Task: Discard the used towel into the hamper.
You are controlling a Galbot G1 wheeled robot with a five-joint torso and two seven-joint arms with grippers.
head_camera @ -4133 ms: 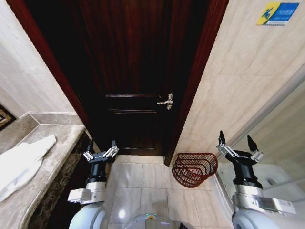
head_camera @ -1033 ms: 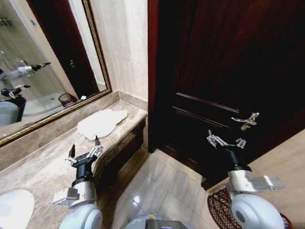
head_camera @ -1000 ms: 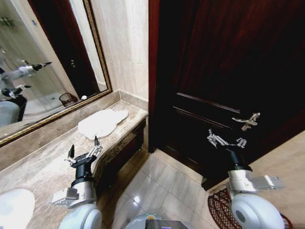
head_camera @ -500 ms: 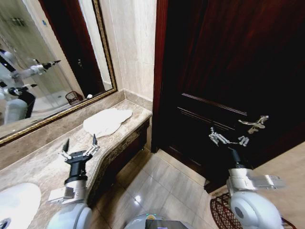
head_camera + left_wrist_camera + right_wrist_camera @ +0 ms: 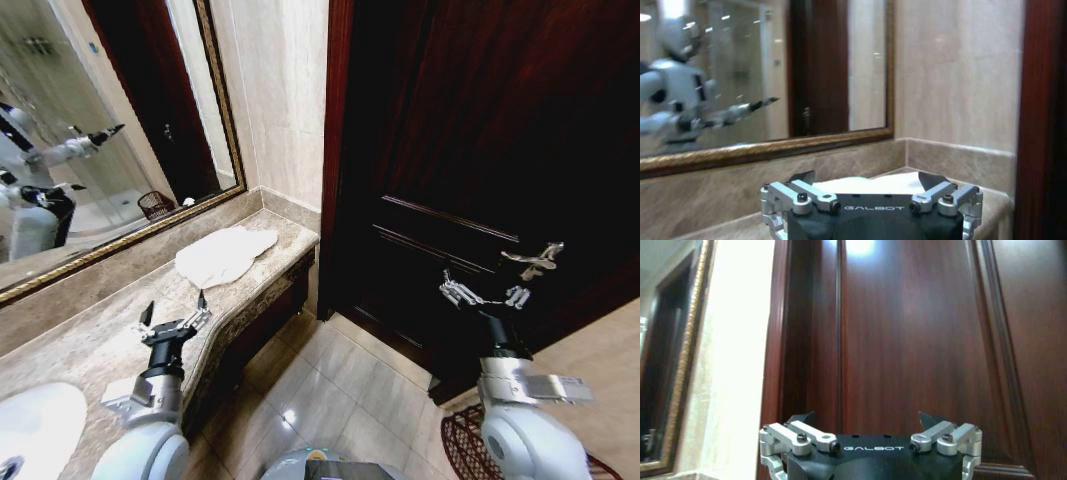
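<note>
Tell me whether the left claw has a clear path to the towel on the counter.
Probably yes. The left claw hangs open above the marble counter, and the white towel lies flat farther along the same counter toward the door, with bare stone between them. It would need to extend forward.

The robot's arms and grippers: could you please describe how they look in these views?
Both arms have rounded white shells, grey metal wrist brackets and a black cylindrical wrist section. The left gripper and right gripper have silver metal linkages with bolts and dark pointed fingertips. The wrist views show a black gripper body marked GALBOT in pale letters.
</note>
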